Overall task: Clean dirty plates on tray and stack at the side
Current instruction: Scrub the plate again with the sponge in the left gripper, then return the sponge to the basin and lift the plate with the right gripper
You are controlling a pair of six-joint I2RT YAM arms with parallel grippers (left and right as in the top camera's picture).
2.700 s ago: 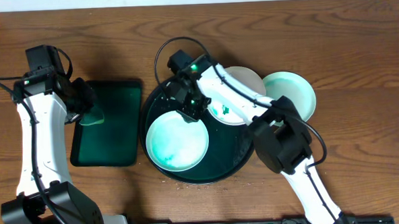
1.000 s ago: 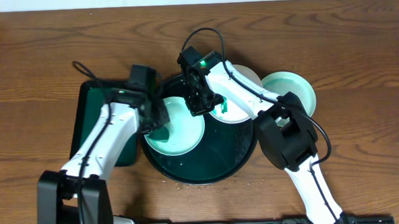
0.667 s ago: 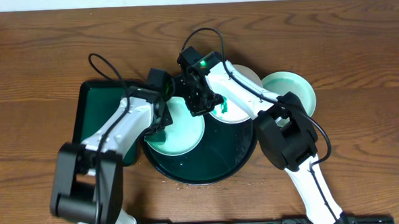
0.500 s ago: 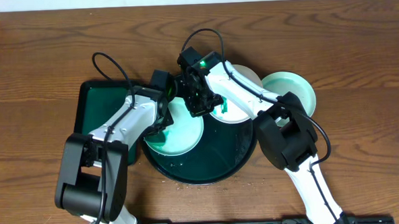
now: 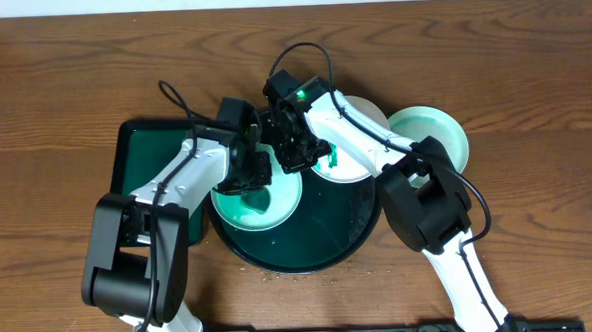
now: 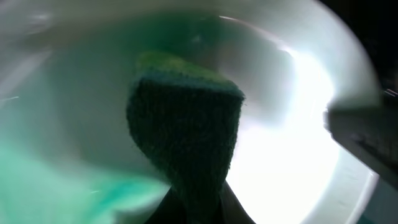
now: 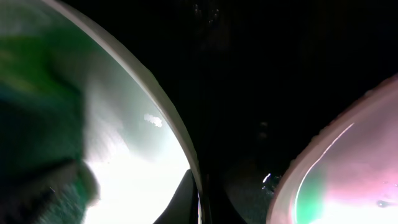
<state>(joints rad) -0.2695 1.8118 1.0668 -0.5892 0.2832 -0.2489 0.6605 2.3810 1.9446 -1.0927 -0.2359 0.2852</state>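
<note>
A pale mint-green plate (image 5: 268,209) with a teal smear lies on the left of the round black tray (image 5: 324,240). My left gripper (image 5: 249,174) is shut on a dark green sponge (image 6: 186,134) and presses it onto this plate (image 6: 292,149). My right gripper (image 5: 293,154) is shut on the same plate's far rim (image 7: 186,155). A white plate (image 5: 359,118) with a teal smear sits at the tray's back right, and shows in the right wrist view (image 7: 354,168). A second mint-green plate (image 5: 440,140) lies on the table right of the tray.
A rectangular dark green tray (image 5: 141,173) lies left of the black tray, under my left arm. Both arms cross over the black tray's back half. Brown wooden table (image 5: 538,215) lies all round.
My left arm swung from the rectangular green tray to the mint plate with the sponge, then slid the sponge right across the plate. My right gripper stayed on the rim.
</note>
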